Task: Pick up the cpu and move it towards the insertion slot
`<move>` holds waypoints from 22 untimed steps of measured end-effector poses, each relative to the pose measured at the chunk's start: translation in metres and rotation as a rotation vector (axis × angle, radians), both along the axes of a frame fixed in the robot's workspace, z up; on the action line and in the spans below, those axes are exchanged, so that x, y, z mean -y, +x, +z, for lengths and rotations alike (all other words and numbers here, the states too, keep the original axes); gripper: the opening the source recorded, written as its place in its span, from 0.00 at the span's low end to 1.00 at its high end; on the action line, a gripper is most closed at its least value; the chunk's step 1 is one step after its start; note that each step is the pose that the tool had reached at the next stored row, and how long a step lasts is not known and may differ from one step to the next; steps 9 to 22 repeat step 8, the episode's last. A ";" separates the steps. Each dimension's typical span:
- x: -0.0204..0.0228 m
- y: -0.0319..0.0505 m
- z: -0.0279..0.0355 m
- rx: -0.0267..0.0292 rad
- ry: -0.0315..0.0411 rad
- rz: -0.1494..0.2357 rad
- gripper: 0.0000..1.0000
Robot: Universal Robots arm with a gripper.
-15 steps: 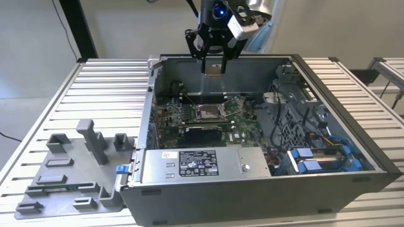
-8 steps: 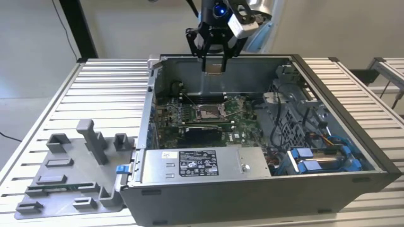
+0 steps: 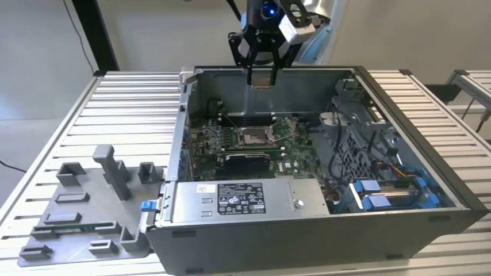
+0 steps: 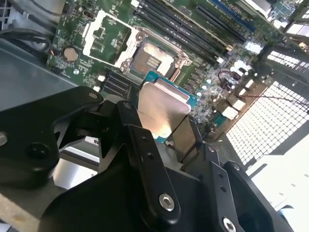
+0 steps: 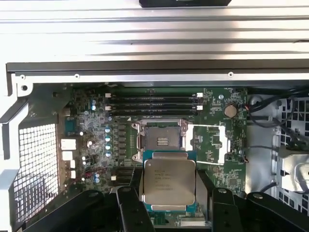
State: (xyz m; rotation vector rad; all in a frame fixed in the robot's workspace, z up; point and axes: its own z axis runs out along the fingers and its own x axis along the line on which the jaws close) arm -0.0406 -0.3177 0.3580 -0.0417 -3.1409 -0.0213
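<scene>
Ribbed metal table [image 3: 123, 109] under case [image 3: 452, 190]

Silvery cpu [image 5: 169, 181] with teal edge, black pincer [image 5: 169, 203], green board [image 5: 96, 121], brownish-gold insertion slot [image 5: 161, 140] centre

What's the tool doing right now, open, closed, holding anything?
Tool: closed on the cpu, held above the open case, not yet at the slot.

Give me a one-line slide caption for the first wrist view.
The gripper holds the cpu by its edges above the open computer case, short of the insertion slot.
</scene>
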 end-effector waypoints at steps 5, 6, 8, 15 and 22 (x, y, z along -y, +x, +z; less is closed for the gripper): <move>-0.0001 0.0000 0.0000 0.0000 -0.0001 0.000 0.00; -0.0001 0.0000 0.0000 0.0000 -0.0001 0.000 0.00; -0.0002 0.0000 0.0000 0.0000 -0.0001 0.000 0.00; -0.0002 0.0000 0.0000 0.0000 -0.0001 0.000 0.00; -0.0002 0.0000 0.0000 0.0000 -0.0001 0.000 0.00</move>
